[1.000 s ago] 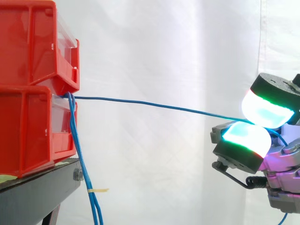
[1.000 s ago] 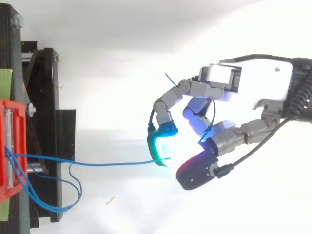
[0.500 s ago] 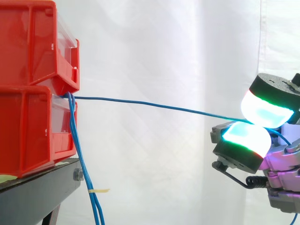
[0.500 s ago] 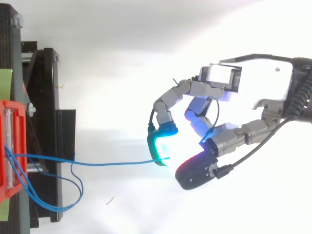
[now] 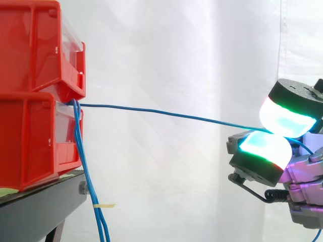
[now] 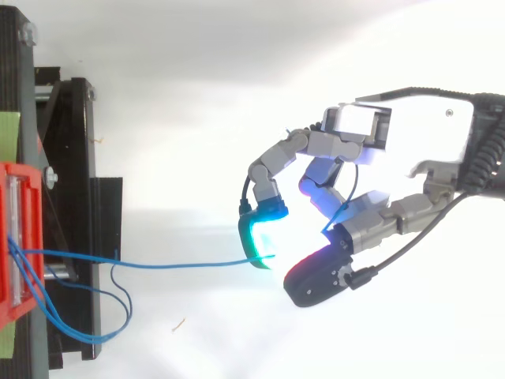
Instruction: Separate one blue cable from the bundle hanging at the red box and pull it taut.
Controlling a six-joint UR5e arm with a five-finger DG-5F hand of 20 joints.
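Here, the robot hand (image 6: 371, 221) pinches one blue cable (image 5: 161, 112) at 3 o'clock; it runs nearly straight to the red box (image 5: 30, 136) at 9 o'clock. Thin, limp, likely slippery: best pinched firmly near its free end.

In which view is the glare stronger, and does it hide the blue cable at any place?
Top view: glare is stronger; the background around the hand washes out to white, yet the blue cable is plain up to the pads. Side view: light is even on the curtain; the pads burn white at their middles.
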